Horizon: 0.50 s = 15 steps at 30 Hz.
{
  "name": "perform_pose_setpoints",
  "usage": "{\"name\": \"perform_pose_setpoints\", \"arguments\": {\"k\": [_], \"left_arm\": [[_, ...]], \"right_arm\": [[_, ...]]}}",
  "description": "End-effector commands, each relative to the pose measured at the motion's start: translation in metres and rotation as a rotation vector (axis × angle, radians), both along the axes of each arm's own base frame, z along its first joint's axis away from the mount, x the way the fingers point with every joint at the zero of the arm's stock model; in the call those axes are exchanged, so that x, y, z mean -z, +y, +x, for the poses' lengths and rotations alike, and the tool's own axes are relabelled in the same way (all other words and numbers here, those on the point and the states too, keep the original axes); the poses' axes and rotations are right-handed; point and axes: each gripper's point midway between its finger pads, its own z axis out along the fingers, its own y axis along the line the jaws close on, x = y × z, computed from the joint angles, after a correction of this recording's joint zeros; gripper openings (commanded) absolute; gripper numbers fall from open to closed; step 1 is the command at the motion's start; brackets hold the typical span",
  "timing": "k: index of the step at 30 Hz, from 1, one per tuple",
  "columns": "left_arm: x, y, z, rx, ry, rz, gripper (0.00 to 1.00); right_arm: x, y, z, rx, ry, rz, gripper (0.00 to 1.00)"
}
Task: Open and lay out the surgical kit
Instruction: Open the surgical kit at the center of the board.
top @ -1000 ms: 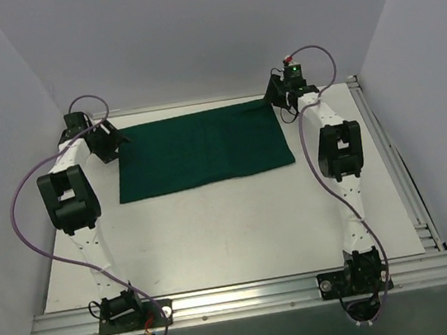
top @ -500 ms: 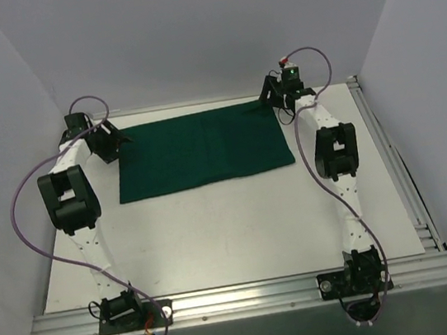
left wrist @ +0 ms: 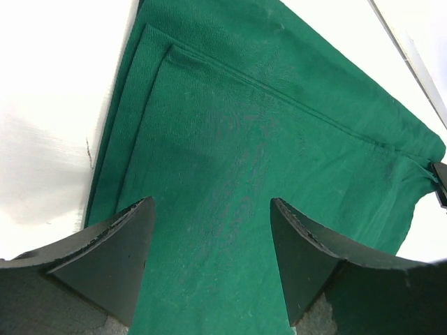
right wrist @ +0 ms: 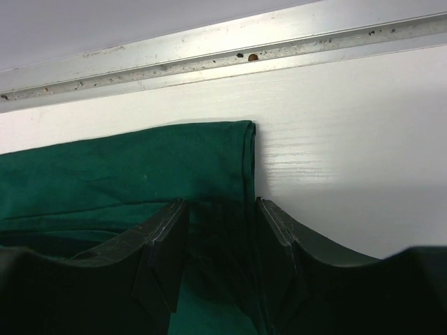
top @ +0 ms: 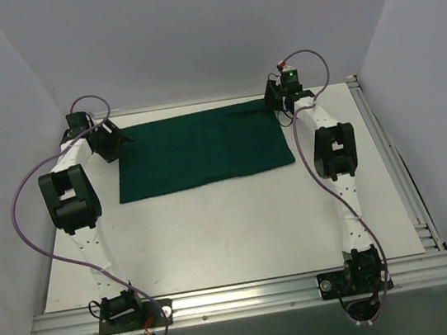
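A dark green cloth [top: 204,149] lies spread as a flat, folded rectangle on the far half of the white table [top: 216,235]. At the table's far left, the left gripper [left wrist: 209,209] hangs over the cloth's layered edge, jaws wide. At the table's far right, the right gripper [right wrist: 222,206] has narrow jaws around the cloth's corner; I cannot tell whether they pinch it.
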Motion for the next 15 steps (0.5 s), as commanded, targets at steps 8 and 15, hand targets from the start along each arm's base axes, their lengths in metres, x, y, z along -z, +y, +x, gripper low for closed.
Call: {"name": "perform_pose_setpoints", "arguments": {"k": [8,15], "left_arm": [[-0.039,-0.01,0.007,0.022,-0.093,-0.006,0.75],[-0.036,-0.011,0.005,0.026,-0.084,-0.014,0.75]], "right_arm": [[-0.06,-0.003,0.004,0.017,-0.09,-0.078,0.48],[-0.053,0.004,-0.007,-0.002,-0.057,-0.079,0.49]]}}
